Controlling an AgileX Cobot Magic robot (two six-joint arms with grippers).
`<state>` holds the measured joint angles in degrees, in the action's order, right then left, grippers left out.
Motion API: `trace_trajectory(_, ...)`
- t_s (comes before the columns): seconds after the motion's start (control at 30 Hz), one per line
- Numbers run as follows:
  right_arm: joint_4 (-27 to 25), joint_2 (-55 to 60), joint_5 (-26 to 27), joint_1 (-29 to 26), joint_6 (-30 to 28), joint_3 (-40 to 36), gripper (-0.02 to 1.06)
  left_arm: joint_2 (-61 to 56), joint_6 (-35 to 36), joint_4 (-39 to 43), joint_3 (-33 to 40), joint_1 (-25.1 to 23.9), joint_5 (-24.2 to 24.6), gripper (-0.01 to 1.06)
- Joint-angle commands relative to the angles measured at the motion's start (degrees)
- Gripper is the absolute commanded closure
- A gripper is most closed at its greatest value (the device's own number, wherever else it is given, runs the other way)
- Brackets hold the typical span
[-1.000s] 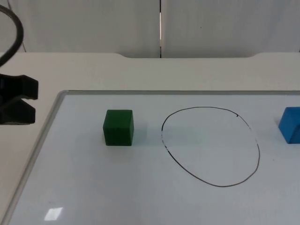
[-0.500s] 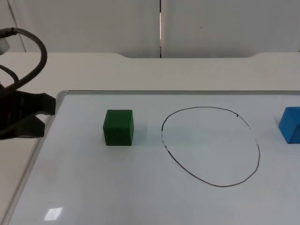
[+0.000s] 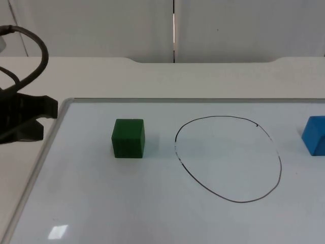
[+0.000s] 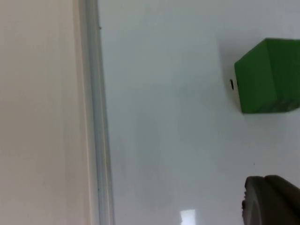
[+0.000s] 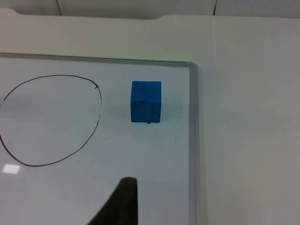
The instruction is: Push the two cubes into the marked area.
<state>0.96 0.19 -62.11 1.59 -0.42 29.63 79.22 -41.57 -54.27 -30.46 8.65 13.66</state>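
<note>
Since half a second ago the left gripper point(image 3: 35, 118) has slid back left a touch, jaws spread, off the whiteboard point(image 3: 152, 213). Small green cube point(image 3: 128, 138) sits left of the hand-drawn black oval point(image 3: 228, 158), blue cube point(image 3: 315, 134) far right. Best bet: come in low behind green's left face and shove straight right.

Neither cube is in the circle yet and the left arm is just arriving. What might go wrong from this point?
1. The left gripper sits off the whiteboard beyond its raised edge; coming in low, it might catch that frame.
2. An off-centre push may turn the green cube so it slides past the drawn circle.
3. The blue cube lies close to the board's right edge, leaving the right arm little room behind it.
</note>
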Motion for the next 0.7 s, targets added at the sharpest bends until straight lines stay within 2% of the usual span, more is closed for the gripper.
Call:
trace_trajectory(0.0,0.32,-0.19,0.26,-0.3,-0.03,-0.11,-0.01,0.47,0.04,-1.22,-0.79,0.37,-1.15,1.05)
trace_trajectory(0.3,0.32,-0.19,0.26,-0.3,-0.03,-0.11,-0.01,9.18,-0.18,-0.87,-6.75,0.37,-1.86,1.05)
trace_trajectory(0.57,0.32,-0.19,0.26,-0.3,-0.03,-0.11,-0.01,21.07,-1.68,0.59,-16.68,0.37,-2.62,1.05)
trace_trajectory(0.67,0.32,-0.19,0.26,-0.3,-0.03,-0.11,-0.01,22.87,-1.68,1.56,-18.24,0.37,-2.62,1.05)
